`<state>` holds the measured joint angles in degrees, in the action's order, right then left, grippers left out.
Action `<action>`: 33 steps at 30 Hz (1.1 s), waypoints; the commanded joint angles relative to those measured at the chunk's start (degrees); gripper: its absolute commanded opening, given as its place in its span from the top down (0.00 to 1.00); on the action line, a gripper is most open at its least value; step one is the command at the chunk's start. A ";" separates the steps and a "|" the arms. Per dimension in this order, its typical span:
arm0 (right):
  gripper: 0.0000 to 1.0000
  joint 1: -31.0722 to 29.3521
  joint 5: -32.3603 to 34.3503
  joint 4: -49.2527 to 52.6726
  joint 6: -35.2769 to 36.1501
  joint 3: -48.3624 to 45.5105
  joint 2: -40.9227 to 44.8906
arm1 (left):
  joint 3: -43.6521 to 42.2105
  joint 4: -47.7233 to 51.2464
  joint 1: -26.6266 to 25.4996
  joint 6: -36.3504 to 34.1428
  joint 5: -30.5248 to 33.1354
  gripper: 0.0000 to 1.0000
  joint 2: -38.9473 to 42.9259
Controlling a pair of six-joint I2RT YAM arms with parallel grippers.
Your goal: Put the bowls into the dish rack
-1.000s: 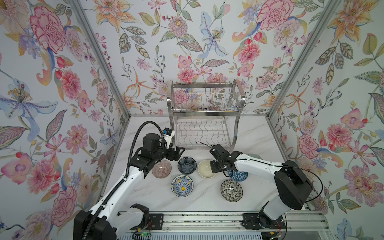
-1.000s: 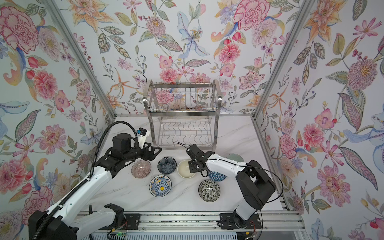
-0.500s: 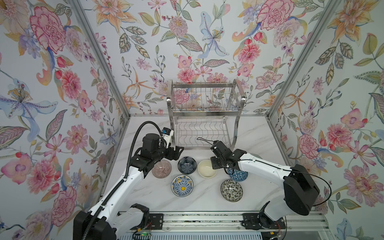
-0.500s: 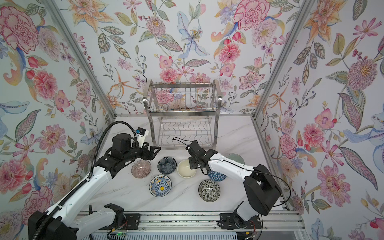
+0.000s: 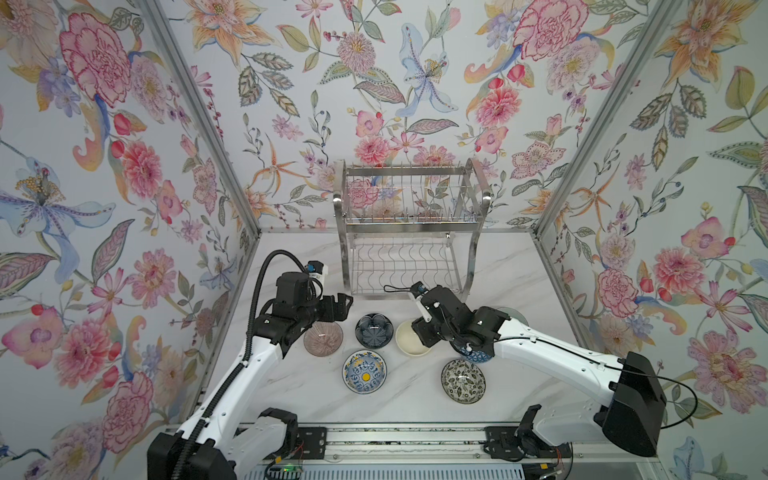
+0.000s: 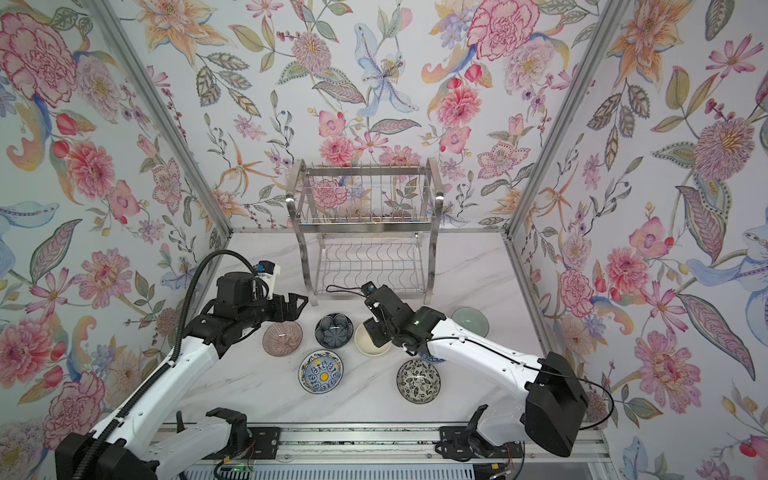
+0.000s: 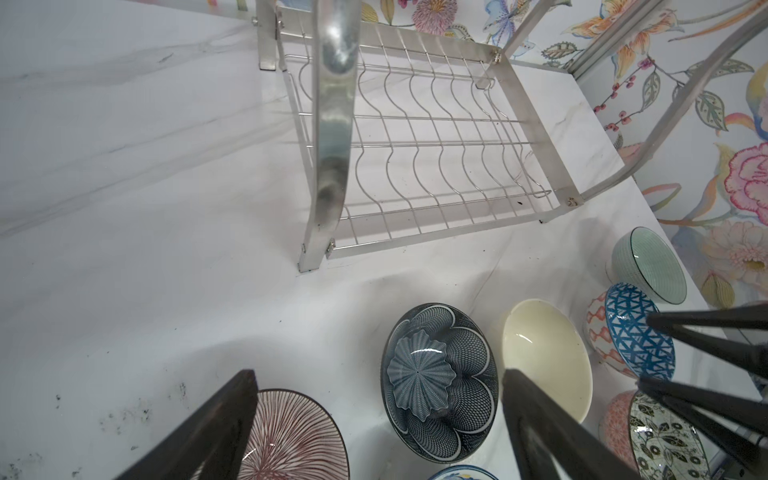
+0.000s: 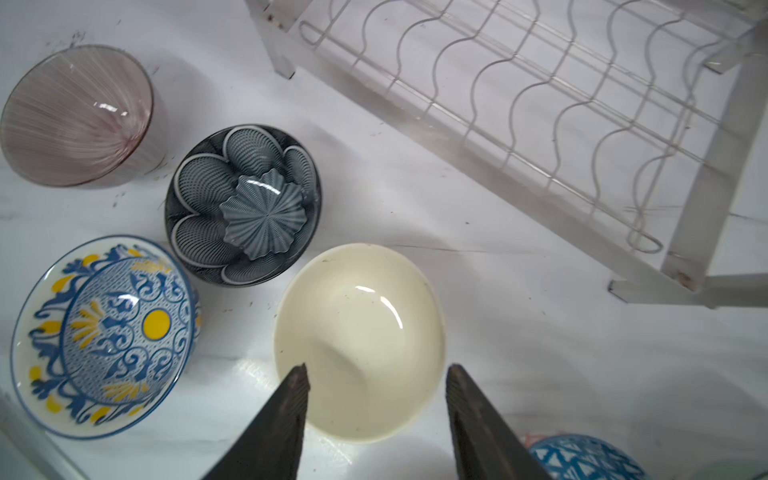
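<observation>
A second ago the right jaws were clenched beside the cream bowl (image 5: 407, 343). Now they stand parted and grasp nothing. In the right wrist view they hang over that bowl's edge on the arm's side, and I cannot tell whether they touch it. The right arm (image 5: 548, 357) has brought its wrist slightly nearer the dish rack (image 5: 405, 226), and its dark elbow block has swung out toward the near right corner. The cream bowl has not moved.

The left jaws have spread a little wider and are released and empty. In the left wrist view the navy flower bowl (image 5: 374, 330) shows between them. The left arm (image 5: 232, 386) has drawn back a little to the left.

All seven bowls rest upright on the bench (image 5: 415, 403) in front of the rack, as before. The mauve ribbed bowl (image 5: 323, 338), the navy and the cream form a row. The yellow-centred bowl (image 5: 364, 371) and the leafy bowl (image 5: 463, 381) lie nearer the front edge. The blue lattice bowl (image 7: 631, 332) is under the right arm, and the pale green bowl (image 6: 471, 321) is behind it.
</observation>
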<state>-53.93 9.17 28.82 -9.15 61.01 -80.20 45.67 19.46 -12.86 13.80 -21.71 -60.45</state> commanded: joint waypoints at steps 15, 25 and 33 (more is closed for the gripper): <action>0.51 -5.30 -2.60 8.41 14.12 7.25 -14.33 | -4.23 -6.46 4.41 3.76 0.94 0.06 0.69; 0.56 -5.51 -3.85 7.76 14.33 7.49 -17.40 | -4.14 -6.46 4.86 4.08 2.31 0.06 0.36; 0.61 -6.01 -4.38 6.01 13.17 6.85 -18.35 | -4.15 -6.74 4.98 4.26 2.54 0.05 0.29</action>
<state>-59.51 5.48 35.55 4.27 67.18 -97.73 42.24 13.78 -8.51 17.12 -20.27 -60.47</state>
